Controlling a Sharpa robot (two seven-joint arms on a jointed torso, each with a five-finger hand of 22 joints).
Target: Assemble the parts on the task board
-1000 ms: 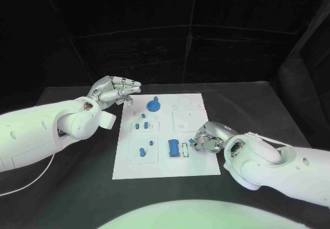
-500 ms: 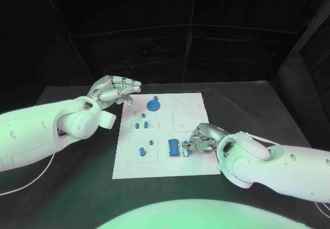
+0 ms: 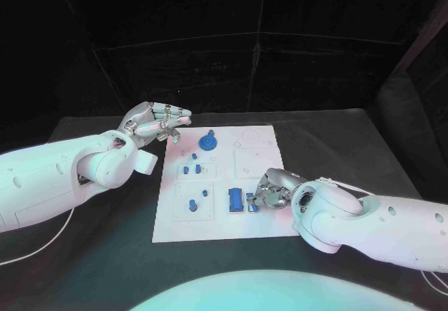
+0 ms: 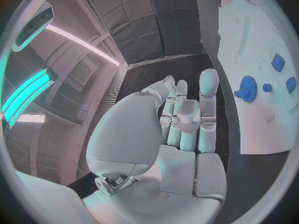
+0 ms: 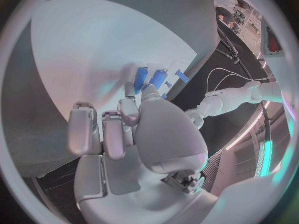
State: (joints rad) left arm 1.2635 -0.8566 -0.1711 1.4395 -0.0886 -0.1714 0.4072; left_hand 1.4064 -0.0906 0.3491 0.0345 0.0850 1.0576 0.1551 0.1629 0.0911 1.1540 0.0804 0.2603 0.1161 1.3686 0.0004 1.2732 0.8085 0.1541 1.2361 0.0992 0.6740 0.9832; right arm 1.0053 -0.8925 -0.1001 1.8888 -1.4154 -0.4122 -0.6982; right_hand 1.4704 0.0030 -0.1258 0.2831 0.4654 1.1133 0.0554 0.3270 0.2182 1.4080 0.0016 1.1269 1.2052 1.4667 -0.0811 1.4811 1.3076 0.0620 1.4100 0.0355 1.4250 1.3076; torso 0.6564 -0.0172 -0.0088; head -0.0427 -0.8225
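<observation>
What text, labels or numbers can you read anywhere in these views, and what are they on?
None can be read.
Board: faint outlines around the part slots, no letters or numbers legible.
Blue parts, such as the gear and the block: no markings visible.
Left hand and right hand: no brand or label visible.

Task board (image 3: 264,220): white, smooth, matt, plastic-looking plate.
Parts, such as the gear (image 3: 208,142) and block (image 3: 236,199): blue, smooth plastic.
Table (image 3: 355,139): black, matt top.
Left hand (image 3: 155,121), right hand (image 3: 272,188): silvery, metallic, satin.
Arms (image 3: 56,178): white glossy shell.
</observation>
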